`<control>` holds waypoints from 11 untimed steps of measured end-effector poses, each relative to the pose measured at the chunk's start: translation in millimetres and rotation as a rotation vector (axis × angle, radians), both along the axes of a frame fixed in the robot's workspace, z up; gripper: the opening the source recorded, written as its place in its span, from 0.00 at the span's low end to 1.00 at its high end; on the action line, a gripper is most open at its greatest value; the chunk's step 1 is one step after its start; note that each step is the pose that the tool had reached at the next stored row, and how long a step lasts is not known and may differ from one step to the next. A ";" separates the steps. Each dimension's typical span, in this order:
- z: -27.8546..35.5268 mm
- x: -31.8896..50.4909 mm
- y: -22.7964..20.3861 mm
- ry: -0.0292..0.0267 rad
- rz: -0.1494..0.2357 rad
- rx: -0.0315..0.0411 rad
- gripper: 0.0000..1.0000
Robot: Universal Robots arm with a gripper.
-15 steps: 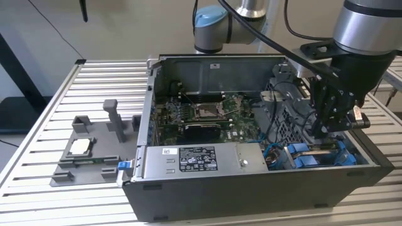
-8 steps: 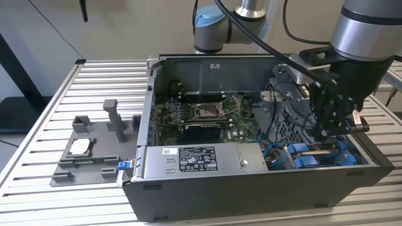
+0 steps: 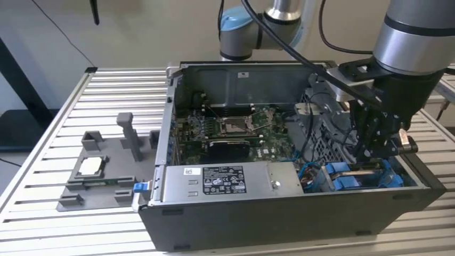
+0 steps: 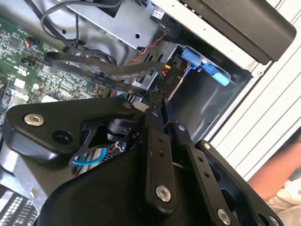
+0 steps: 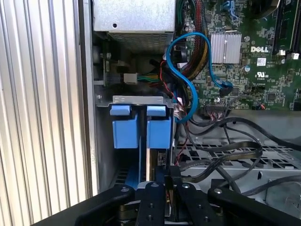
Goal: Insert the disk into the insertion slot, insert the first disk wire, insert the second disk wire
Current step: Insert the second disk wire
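- grey fixture tray (image 3: 96, 173): lies on the slatted bench (image 3: 42, 160), right beside the open computer case (image 3: 284, 213), toward the exterior view's left.
- power-supply box (image 3: 227, 181): silver with a black label, set along the case's near wall; a blue latch (image 3: 140, 187) sits at its end nearest the tray.
- motherboard (image 3: 235, 125): covers the case floor behind the power-supply box.
- disk (image 3: 355, 176): its blue carrier frame stands in the insertion slot (image 3: 323, 176) at the case's corner toward the exterior view's right, beside the power-supply box; in the first wrist view two blue frame tabs (image 5: 140, 127) sit under a grey metal lip of the slot (image 5: 141, 99).
- blue cable (image 5: 188, 80): loops from the motherboard side toward the disk in the first wrist view.
- gripper (image 3: 373, 154): hangs inside the case directly over the disk; in both wrist views the black jaws (image 5: 162, 188) appear drawn close together, and they most likely pinch something.
- black flat cable (image 4: 103, 70): runs across the case just past the gripper (image 4: 157, 101) tips in the second wrist view.
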State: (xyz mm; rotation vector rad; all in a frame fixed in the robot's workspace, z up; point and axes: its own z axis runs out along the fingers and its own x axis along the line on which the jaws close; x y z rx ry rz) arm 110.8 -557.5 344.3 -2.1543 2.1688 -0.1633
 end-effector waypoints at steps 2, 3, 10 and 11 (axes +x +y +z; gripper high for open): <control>0.0 0.0 0.0 0.0000 0.000 -0.0001 0.16; -0.3 0.0 0.0 -0.0001 0.000 0.0000 0.16; -3.9 1.3 0.0 -0.0001 0.000 0.0020 0.16; -4.4 1.5 0.0 -0.0001 0.000 0.0023 0.16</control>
